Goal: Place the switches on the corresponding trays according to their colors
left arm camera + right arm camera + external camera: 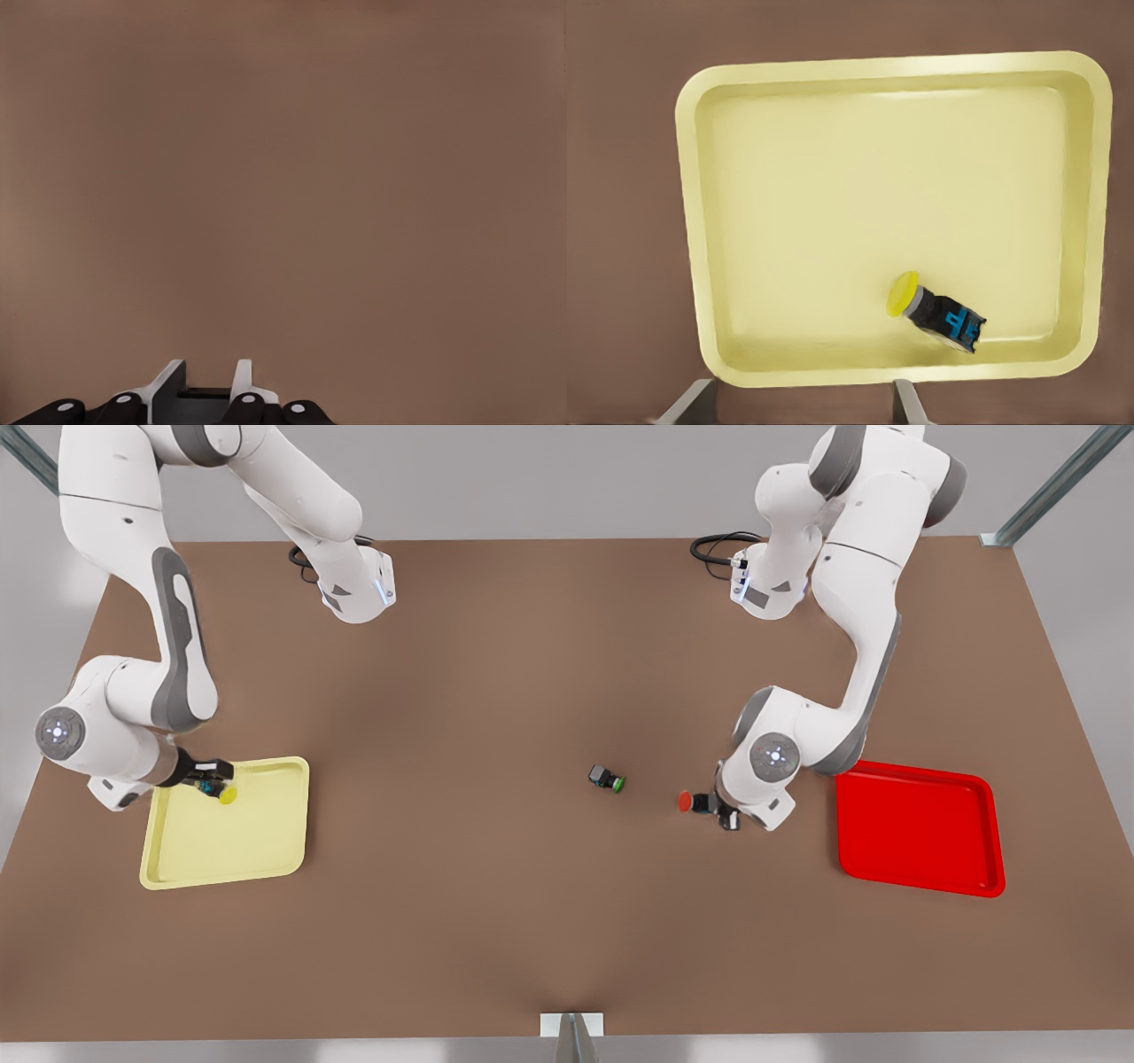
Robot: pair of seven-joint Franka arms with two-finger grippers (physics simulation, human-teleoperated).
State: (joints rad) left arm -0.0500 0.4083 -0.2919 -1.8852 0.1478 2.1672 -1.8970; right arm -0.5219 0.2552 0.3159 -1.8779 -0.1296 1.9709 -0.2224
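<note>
- The right gripper [215, 772] hovers over the yellow tray [266, 850] at the front view's left. Its fingers [908, 403] are spread apart and hold nothing.
- The yellow switch [935, 312] lies on its side inside that tray, near one rim.
- The left gripper [719, 806] is low over the brown surface [496, 646], just beside the red switch [693, 802]. Its fingers [166, 390] stand narrowly apart around a dark block; I cannot tell whether they grip it.
- The red tray [921, 828] lies near, at the front view's right.
- The green switch [607, 779] lies alone mid-surface.
- These switches look light, rigid and easily tipped; the flat-sided dark body probably offers a surer hold than the round cap.
</note>
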